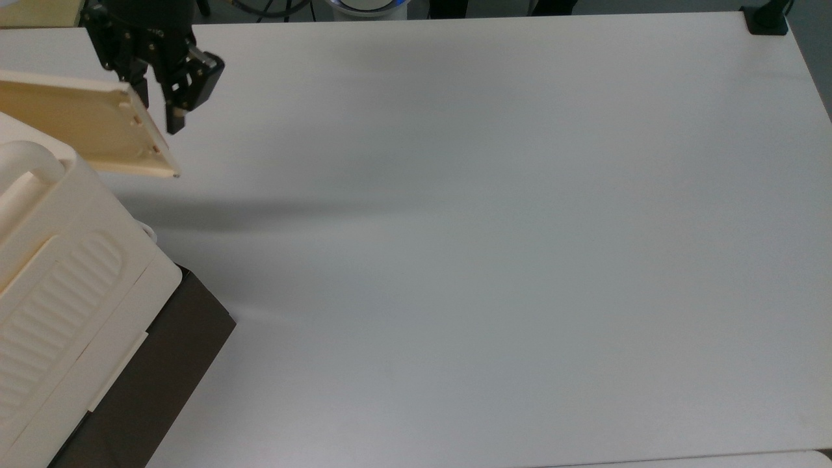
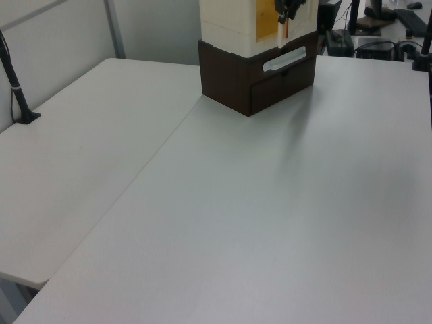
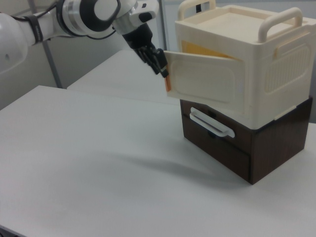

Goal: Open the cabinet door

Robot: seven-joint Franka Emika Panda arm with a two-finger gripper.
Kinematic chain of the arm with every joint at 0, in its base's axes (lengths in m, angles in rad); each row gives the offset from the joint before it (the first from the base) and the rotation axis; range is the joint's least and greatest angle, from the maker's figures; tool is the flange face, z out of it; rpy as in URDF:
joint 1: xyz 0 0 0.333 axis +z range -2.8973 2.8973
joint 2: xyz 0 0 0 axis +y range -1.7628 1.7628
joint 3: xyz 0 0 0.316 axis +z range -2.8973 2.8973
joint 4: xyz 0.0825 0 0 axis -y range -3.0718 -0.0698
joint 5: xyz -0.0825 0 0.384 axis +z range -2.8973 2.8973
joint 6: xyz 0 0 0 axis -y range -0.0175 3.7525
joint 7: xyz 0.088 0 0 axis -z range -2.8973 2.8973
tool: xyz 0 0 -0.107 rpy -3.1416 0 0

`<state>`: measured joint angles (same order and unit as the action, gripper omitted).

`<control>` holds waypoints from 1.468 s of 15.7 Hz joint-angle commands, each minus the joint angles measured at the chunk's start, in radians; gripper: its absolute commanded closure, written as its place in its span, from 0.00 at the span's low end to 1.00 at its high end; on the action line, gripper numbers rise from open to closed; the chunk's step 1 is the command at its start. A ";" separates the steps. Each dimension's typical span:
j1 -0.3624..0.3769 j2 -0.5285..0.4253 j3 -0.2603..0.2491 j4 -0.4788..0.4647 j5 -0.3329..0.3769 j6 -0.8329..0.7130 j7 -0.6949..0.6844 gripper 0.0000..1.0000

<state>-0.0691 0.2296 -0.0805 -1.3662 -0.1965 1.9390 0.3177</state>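
The cabinet door (image 3: 205, 80) is standing partly swung out from the front of the cream cabinet (image 3: 269, 64), hinged on the right view's right, with its free edge pointing toward the right view's left. A yellow-orange interior (image 3: 202, 50) is showing in the gap above the door. In the top view the door (image 1: 84, 127) is appearing as a tan panel with a raised rim, jutting out from the cabinet (image 1: 58, 273) near the top view's upper left corner, with small brown catches along its free edge.

The claw (image 3: 160, 66) is sitting right at the door's free edge, at its upper corner in the right view. In the top view the claw (image 1: 156, 107) is showing its 2 fingers slightly spread, 1 on each side of the door's edge; whether they are touching it is unclear.

The cream cabinet is resting on a dark brown drawer unit (image 3: 247, 148) with a white handle (image 3: 212, 123), all standing on the white worktop (image 1: 487, 260).
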 commanded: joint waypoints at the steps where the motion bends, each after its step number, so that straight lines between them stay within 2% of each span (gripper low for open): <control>1: 0.064 -0.053 0.001 -0.022 0.046 -0.132 -0.019 0.00; 4: 0.095 -0.102 -0.001 -0.017 0.048 -0.231 -0.061 0.00; 7: 0.109 -0.112 -0.001 0.048 0.071 -0.256 -0.068 0.00; 8: 0.107 -0.107 -0.002 0.076 0.086 -0.226 -0.063 0.00; 9: 0.106 -0.104 -0.010 0.085 0.089 -0.116 -0.059 0.00; 13: 0.095 -0.072 -0.019 0.082 0.086 0.086 -0.057 0.00; 16: 0.084 -0.049 -0.045 0.079 0.086 0.178 -0.058 0.00; 19: 0.043 -0.004 -0.053 0.081 0.086 0.248 -0.062 0.00; 23: 0.019 0.025 -0.061 0.067 0.081 0.271 -0.072 0.00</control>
<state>-0.0446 0.2359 -0.1294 -1.2927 -0.1328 2.1881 0.2788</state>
